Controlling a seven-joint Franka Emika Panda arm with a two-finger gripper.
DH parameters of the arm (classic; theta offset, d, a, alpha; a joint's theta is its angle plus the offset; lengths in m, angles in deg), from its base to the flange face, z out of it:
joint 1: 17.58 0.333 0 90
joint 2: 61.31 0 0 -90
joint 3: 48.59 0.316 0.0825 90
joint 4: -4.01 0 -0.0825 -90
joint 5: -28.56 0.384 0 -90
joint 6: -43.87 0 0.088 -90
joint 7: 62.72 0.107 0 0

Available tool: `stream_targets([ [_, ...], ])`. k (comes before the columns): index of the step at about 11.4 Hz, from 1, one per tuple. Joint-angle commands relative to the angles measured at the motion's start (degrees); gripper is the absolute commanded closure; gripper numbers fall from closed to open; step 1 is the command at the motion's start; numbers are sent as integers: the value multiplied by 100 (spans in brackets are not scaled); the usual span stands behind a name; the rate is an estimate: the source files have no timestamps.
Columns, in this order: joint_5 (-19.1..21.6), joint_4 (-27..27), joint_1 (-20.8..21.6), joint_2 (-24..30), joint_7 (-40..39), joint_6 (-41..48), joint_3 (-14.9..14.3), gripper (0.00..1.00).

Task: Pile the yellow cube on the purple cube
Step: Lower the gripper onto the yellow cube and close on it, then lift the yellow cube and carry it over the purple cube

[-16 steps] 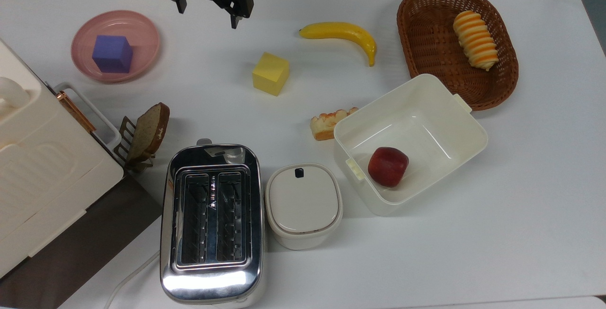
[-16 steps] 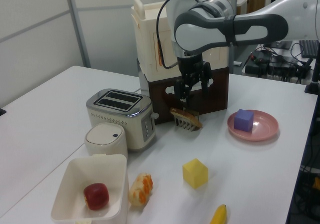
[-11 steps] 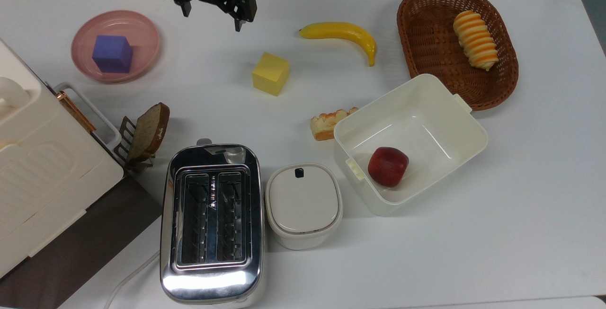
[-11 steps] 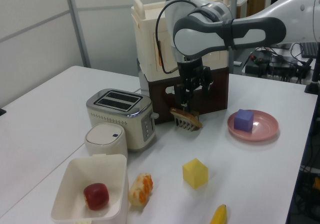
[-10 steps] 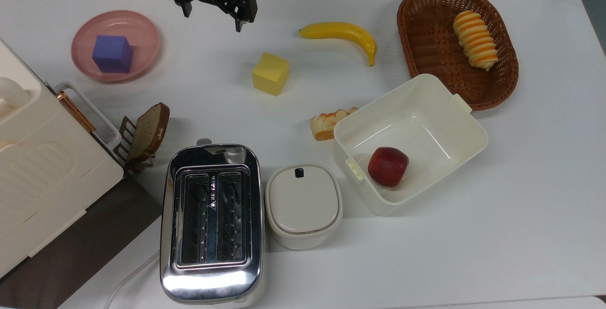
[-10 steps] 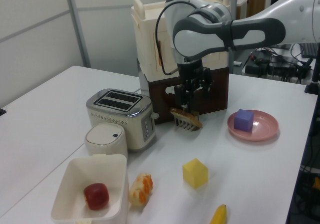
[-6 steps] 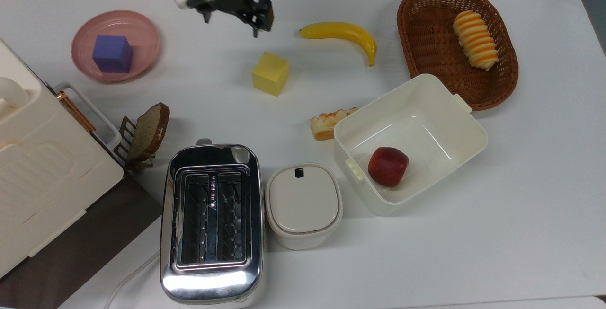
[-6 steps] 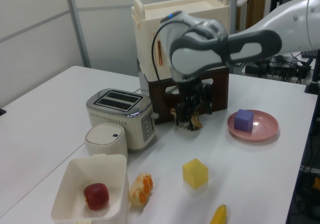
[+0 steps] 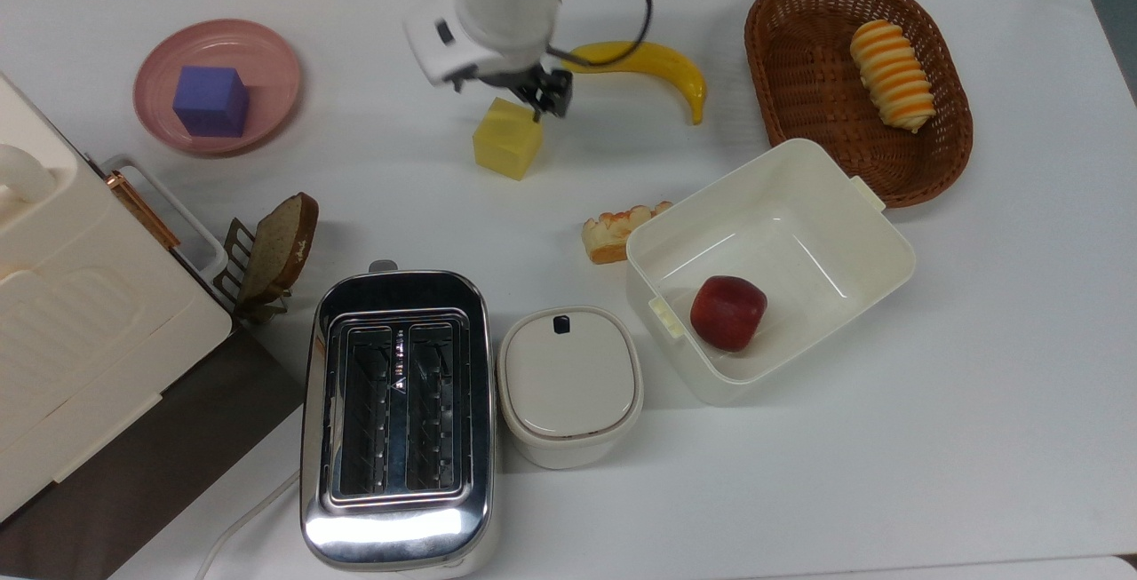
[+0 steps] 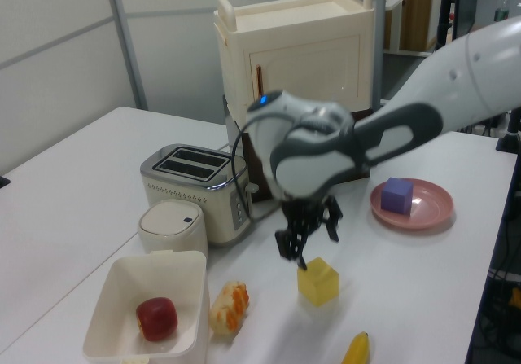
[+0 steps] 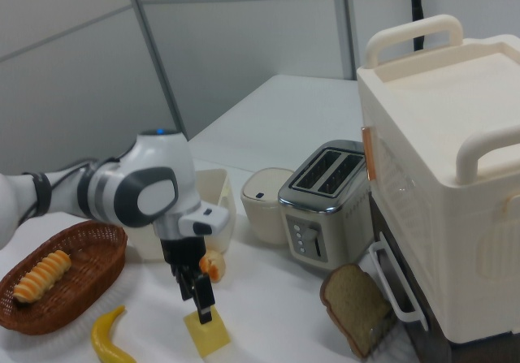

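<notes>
The top view lays the whole white worktop (image 9: 888, 473) out flat. The yellow cube (image 9: 507, 139) sits near the centre, with the end effector (image 9: 506, 93) at its 12 o'clock edge, the arm's white body covering most of the fingers from above. The purple cube (image 9: 211, 100) rests on a pink plate (image 9: 266, 65) far off at the yellow cube's 9 o'clock, well apart from it. A banana (image 9: 657, 65) lies at the yellow cube's 2 o'clock, and a wicker basket (image 9: 799, 56) holding a striped roll (image 9: 891, 75) sits at 3 o'clock beyond it.

The left view shows what the top view hides: the end effector (image 10: 308, 238) hangs just above the yellow cube (image 10: 318, 282), its dark fingers (image 10: 286, 242) spread apart and holding nothing, the lower tip close to the cube's top at 11 o'clock. Whether that tip touches the cube cannot be told. The purple cube (image 10: 397, 195) on the pink plate (image 10: 431, 213) stands at 2 o'clock from the yellow one here.

The right view gives the far side: the end effector (image 11: 197, 294) points down with one fingertip (image 11: 205, 310) at the top of the yellow cube (image 11: 205, 334), and a tall cream cabinet (image 11: 439, 176) fills the 3 o'clock side, with a bread slice (image 11: 357, 306) leaning in a rack before it.

The toaster (image 9: 397, 411), a lidded white pot (image 9: 569, 385) and a white tub (image 9: 835, 207) holding a red apple (image 9: 728, 313) line the 6 o'clock side of the top view.
</notes>
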Motion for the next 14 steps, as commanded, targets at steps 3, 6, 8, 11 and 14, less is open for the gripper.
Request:
stream_targets([
  [3,5,-217,147,-524,243,-600,-23,0],
  [6,-30,-350,42,-516,-28,-635,-41,29],
  [8,-13,-297,-81,-219,-466,-531,-102,70],
  [11,66,395,-407,258,-1580,618,-644,70],
  [14,163,503,-433,144,-3074,448,-2014,68],
])
